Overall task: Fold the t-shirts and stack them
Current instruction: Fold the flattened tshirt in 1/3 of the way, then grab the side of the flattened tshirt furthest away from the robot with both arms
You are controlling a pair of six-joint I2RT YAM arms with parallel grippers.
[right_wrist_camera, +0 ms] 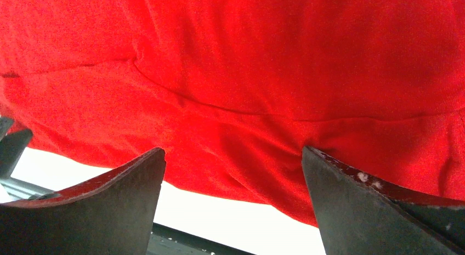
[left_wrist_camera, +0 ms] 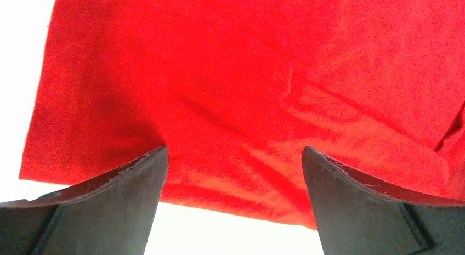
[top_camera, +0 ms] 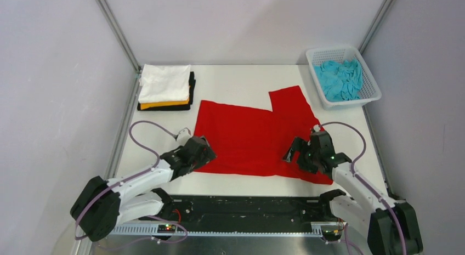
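Observation:
The red t-shirt [top_camera: 249, 137] lies spread on the white table, one sleeve sticking out at the far right. My left gripper [top_camera: 204, 152] is open over the shirt's near left corner; in the left wrist view the red cloth [left_wrist_camera: 247, 101] lies between and beyond its fingers [left_wrist_camera: 126, 194]. My right gripper [top_camera: 296, 153] is open over the near right hem; the right wrist view shows the red hem [right_wrist_camera: 236, 101] just past its fingers [right_wrist_camera: 356, 205]. A folded stack sits at the far left: white shirt [top_camera: 163, 83] on top, yellow-orange [top_camera: 164, 104] and black [top_camera: 189, 96] beneath. The turquoise shirt [top_camera: 340, 78] is crumpled in the basket.
The white mesh basket [top_camera: 368, 98] stands at the far right corner. A black rail [top_camera: 247, 208] runs along the near table edge between the arm bases. Metal frame posts stand at both far corners.

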